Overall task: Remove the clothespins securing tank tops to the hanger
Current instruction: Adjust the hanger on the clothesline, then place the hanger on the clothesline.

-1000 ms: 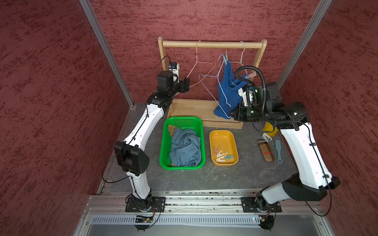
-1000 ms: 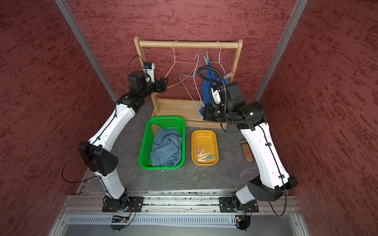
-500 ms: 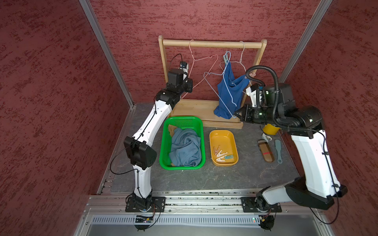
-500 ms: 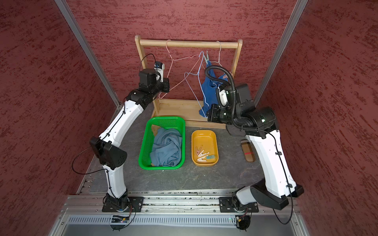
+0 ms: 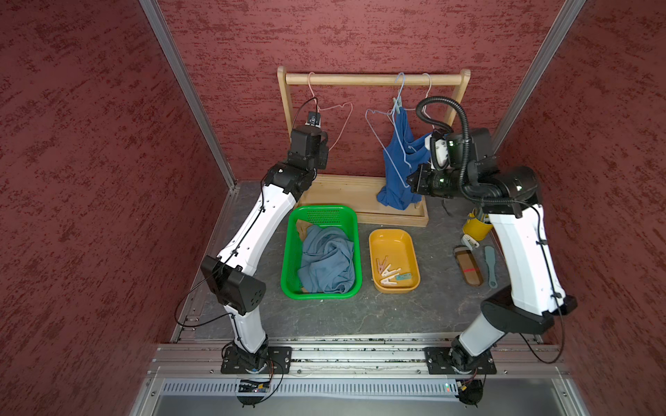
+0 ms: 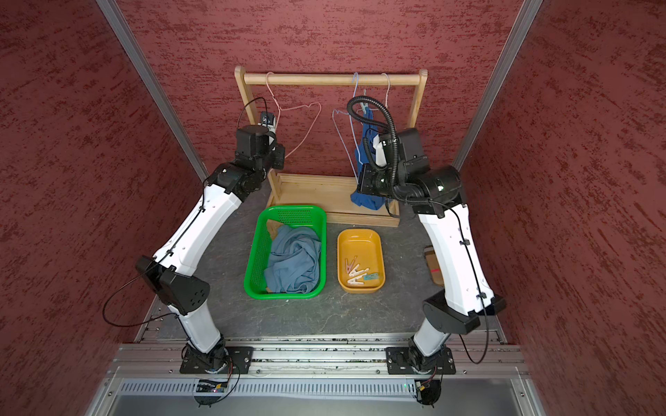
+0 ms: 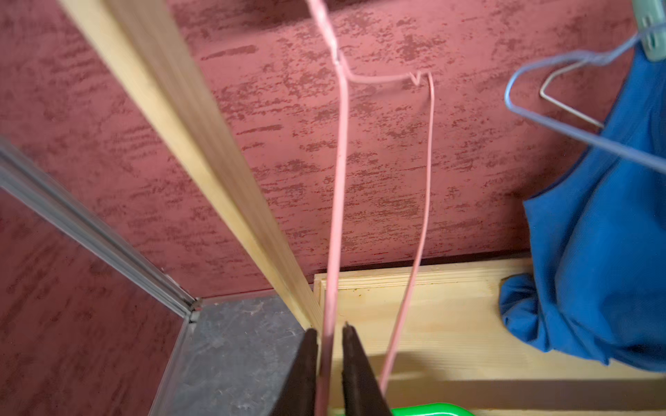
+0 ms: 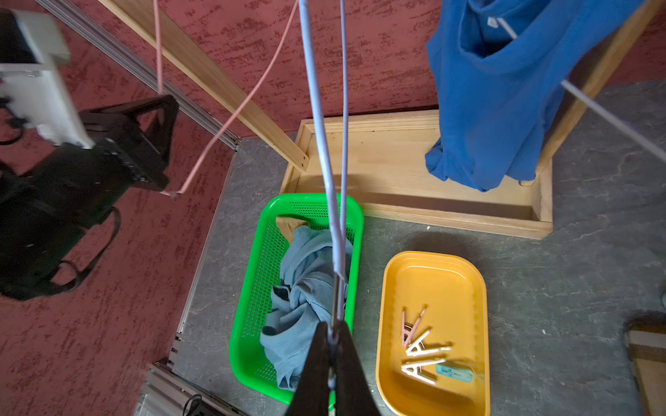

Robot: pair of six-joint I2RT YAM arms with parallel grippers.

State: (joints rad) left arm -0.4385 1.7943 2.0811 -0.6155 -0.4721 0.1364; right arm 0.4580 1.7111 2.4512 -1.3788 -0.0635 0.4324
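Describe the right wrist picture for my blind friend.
The right gripper is shut on a pale blue hanger. Below are a green basket with a grey-blue top and a yellow tray of clothespins. A royal blue top hangs nearby.

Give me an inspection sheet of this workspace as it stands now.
Surface: grey tabletop, wooden rack at the back.
Job's things: royal blue tank top hangs on the rack, teal clothespin at its top; loose clothespins in yellow tray; grey-blue top over tan top in green basket.
Clutter: yellow cup, brown flat object.
Grippers: left gripper jaws slightly apart astride pink hanger; right gripper shut on lilac hanger.
Cables: black hose loops over right wrist.
Surroundings: red textured walls.
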